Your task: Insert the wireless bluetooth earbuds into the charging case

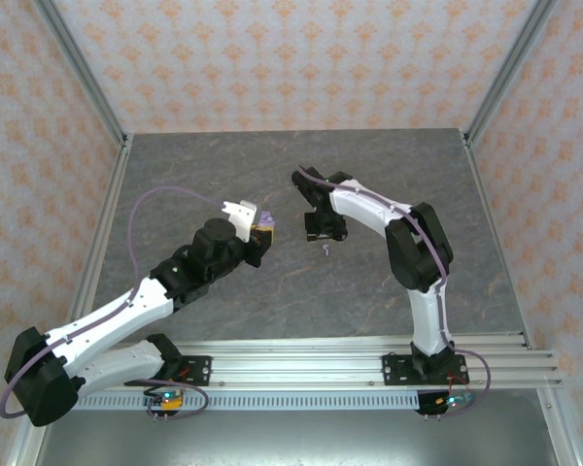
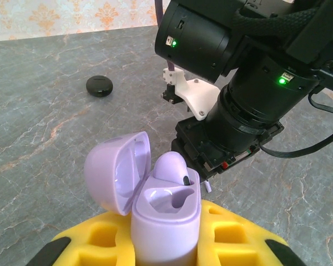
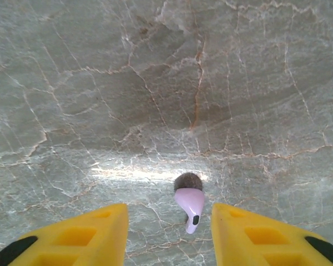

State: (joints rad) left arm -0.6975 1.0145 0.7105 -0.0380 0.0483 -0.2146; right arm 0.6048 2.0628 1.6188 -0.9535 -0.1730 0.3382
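The loose earbud (image 3: 190, 204) lies on the grey table (image 3: 155, 83), low in the right wrist view. It sits in the gap between the two yellow fingers (image 3: 94, 233) of the right gripper (image 3: 169, 215). These jaws are seen standing apart, and neither finger touches the earbud. It lies nearer the right-hand finger than the left.

Its long axis runs up and down that frame, with the dark rounded tip at the top and the thin stem towards the bottom edge. It is thus roughly in line with the fingers, so a closing would be expected to take it by its sides. A small shift towards the right of the frame is judged to be needed first.

From above, the earbud is seen just below the right gripper, right of centre. The right arm is plainly the nearer one.

The charging case (image 2: 166, 221) is held upright in the closed left gripper (image 2: 166, 246) at the bottom centre of the left wrist view, with its lid (image 2: 116, 172) swung open to the left. The inside of the case is given by this view. One lavender earbud (image 2: 172, 165) is seated in the farther well and the nearer well (image 2: 165, 200) is empty. From above, the case is too small for its wells to be read.

A black disc (image 2: 99, 86) lies well apart at the upper left of the left wrist view.
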